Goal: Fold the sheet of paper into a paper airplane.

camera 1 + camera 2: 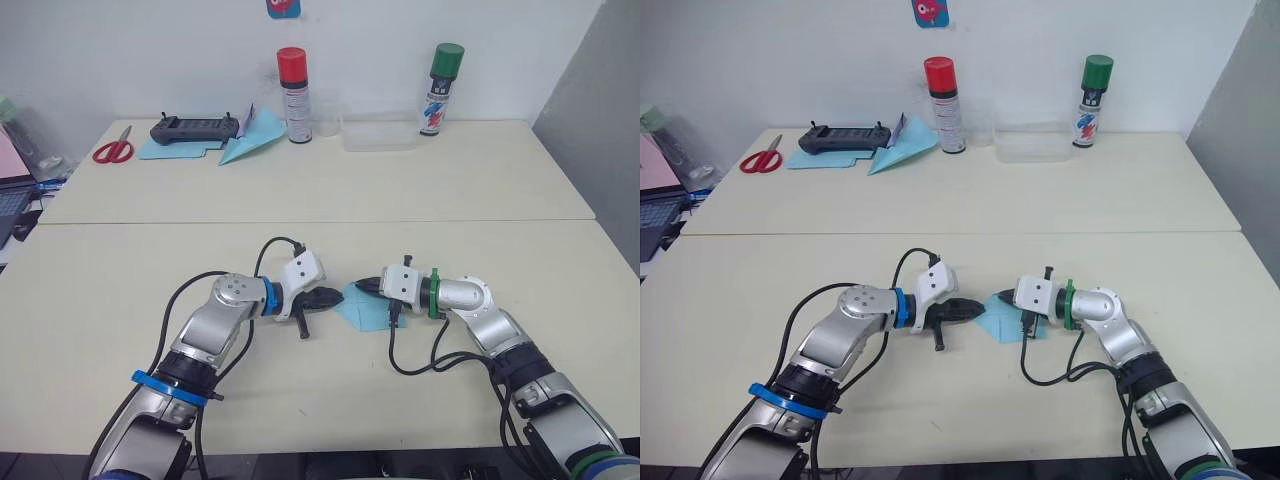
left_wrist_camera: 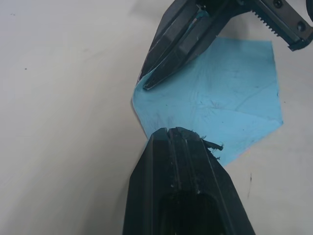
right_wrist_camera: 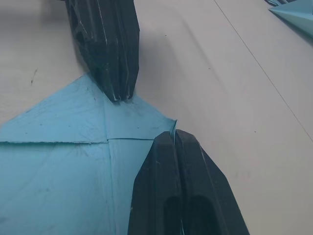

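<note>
The paper lies flat on the tabletop between both claws, its point toward the left claw, which is pressed together at its edge. The right claw, also closed, presses the far corner, slightly farther back.

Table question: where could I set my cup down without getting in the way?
The near table is bare to the right of the right hand, and left of the left hand. It is crowded where both hands meet at the sheet of paper, and along the far edge by the controller.
</note>
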